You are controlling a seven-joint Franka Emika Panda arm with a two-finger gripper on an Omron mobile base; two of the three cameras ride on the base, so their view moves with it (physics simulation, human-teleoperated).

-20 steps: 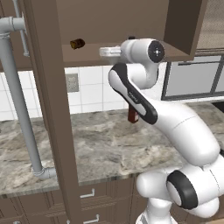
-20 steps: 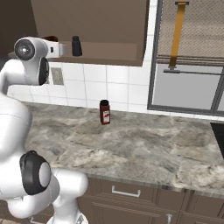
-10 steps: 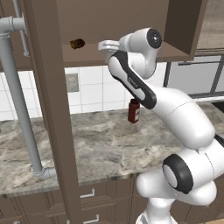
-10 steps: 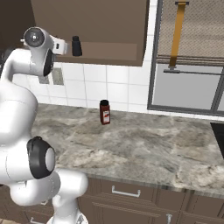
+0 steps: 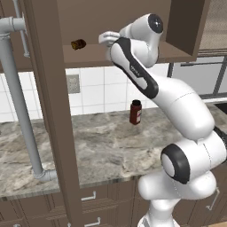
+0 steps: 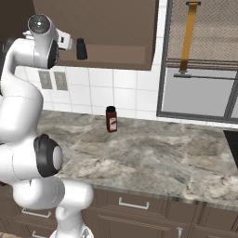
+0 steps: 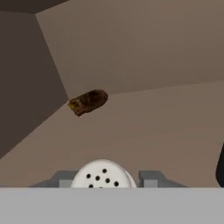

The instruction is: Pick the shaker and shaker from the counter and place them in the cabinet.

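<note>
Nearest the hand camera, the gripper (image 7: 104,180) is clenching the pale shaker (image 7: 103,174), its perforated white cap showing between the two dark finger tips (image 7: 150,178). The hand is reaching inside the cabinet (image 7: 144,131), just above its flat base board. In the right base view the gripper (image 6: 69,42) is sitting just beside the black shaker (image 6: 81,49), which is already standing upright on the cabinet's (image 6: 125,53) base board. That black shaker (image 7: 220,168) is also showing as a dark sliver at the right edge of the hand view. Farther back on the board, toward the rear corner, a small brown rounded object (image 7: 88,102) is lying on its side; the left base view is showing it (image 5: 78,44) to the left of the gripper (image 5: 106,39). Below, on the counter (image 6: 153,158), the dark red bottle (image 6: 111,119) is standing near the tiled wall, well apart from the arm.

The main risk now appears to be the black shaker: a sideways drift of the hand while lowering or backing out could knock it over. Letting go before the pale shaker's base is resting on the board could also tip it, sending it rolling toward the open front edge.
</note>
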